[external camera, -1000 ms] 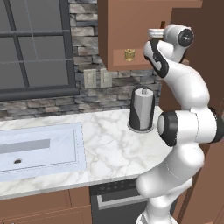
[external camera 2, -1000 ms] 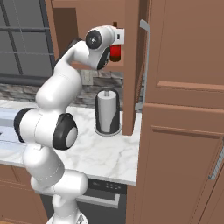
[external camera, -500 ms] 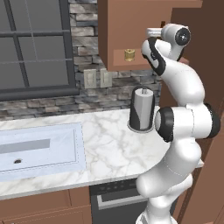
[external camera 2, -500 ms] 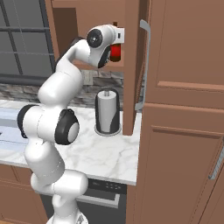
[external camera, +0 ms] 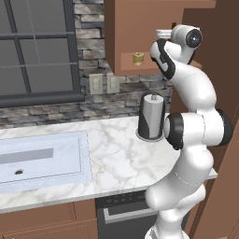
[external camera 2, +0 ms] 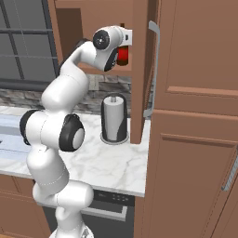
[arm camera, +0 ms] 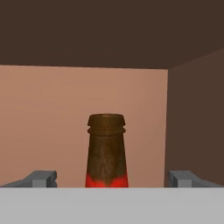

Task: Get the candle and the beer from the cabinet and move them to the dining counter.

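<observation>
The cabinet [external camera: 140,37] stands open, its door [external camera 2: 139,69] swung out edge-on in the right base view with the silver handle [external camera 2: 153,69] on it. Inside, on the bottom shelf, the candle [external camera: 137,58] sits near the front edge at the left, well apart from the beer [arm camera: 106,151], which stands upright further right.

The gripper [arm camera: 112,178] is raised to shelf height and reaches into the cabinet. Its jaws are spread wide, one fingertip [arm camera: 41,178] on each side of the bottle neck with clear gaps to the glass, so nothing is held. The neck and the top of the red label show between them against the cabinet's back wall. In the right base view the red label [external camera 2: 122,56] peeks out just beside the arm's wrist.

Below the cabinet, a paper towel roll [external camera: 151,116] stands upright on the marble tabletop [external camera: 112,158], with the sink [external camera: 42,158] set into it at the left.
</observation>
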Controlling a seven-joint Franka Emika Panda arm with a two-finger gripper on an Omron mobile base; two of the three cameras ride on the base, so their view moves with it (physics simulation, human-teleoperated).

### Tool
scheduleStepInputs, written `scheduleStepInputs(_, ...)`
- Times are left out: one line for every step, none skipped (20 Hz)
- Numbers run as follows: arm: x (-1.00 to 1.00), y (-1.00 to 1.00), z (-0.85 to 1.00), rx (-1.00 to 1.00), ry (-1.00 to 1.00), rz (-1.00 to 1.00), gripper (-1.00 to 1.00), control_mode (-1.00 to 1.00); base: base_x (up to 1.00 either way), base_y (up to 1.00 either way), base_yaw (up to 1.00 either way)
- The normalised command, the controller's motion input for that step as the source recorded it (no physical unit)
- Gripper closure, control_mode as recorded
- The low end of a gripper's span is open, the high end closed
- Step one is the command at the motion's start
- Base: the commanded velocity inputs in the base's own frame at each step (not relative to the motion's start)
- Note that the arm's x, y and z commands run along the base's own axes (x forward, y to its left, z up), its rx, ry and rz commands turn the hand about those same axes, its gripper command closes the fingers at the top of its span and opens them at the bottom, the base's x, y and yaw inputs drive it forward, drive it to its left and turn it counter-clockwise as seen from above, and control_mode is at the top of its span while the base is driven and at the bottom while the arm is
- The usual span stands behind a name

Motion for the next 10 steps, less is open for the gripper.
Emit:
scheduleStepInputs(0.00,0.00,0.00,0.00,0.00,0.00,-1.00,-1.00,0.00,0.00,0.00)
scheduleStepInputs(0.00,0.00,0.00,0.00,0.00,0.00,-1.00,-1.00,0.00,0.00,0.00)
scheduleStepInputs(0.00,0.00,0.00,0.00,0.00,0.00,-1.00,-1.00,0.00,0.00,0.00)
scheduleStepInputs(0.00,0.00,0.00,0.00,0.00,0.00,-1.00,-1.00,0.00,0.00,0.00)
scheduleStepInputs(0.00,0.00,0.00,0.00,0.00,0.00,-1.00,-1.00,0.00,0.00,0.00)
scheduleStepInputs(0.00,0.00,0.00,0.00,0.00,0.00,-1.00,-1.00,0.00,0.00,0.00)
scheduleStepInputs(0.00,0.00,0.00,0.00,0.00,0.00,-1.00,-1.00,0.00,0.00,0.00)
scheduleStepInputs(0.00,0.00,0.00,0.00,0.00,0.00,-1.00,-1.00,0.00,0.00,0.00)
scheduleStepInputs(0.00,0.00,0.00,0.00,0.00,0.00,-1.00,-1.00,0.00,0.00,0.00)
scheduleStepInputs(0.00,0.00,0.00,0.00,0.00,0.00,-1.00,-1.00,0.00,0.00,0.00)
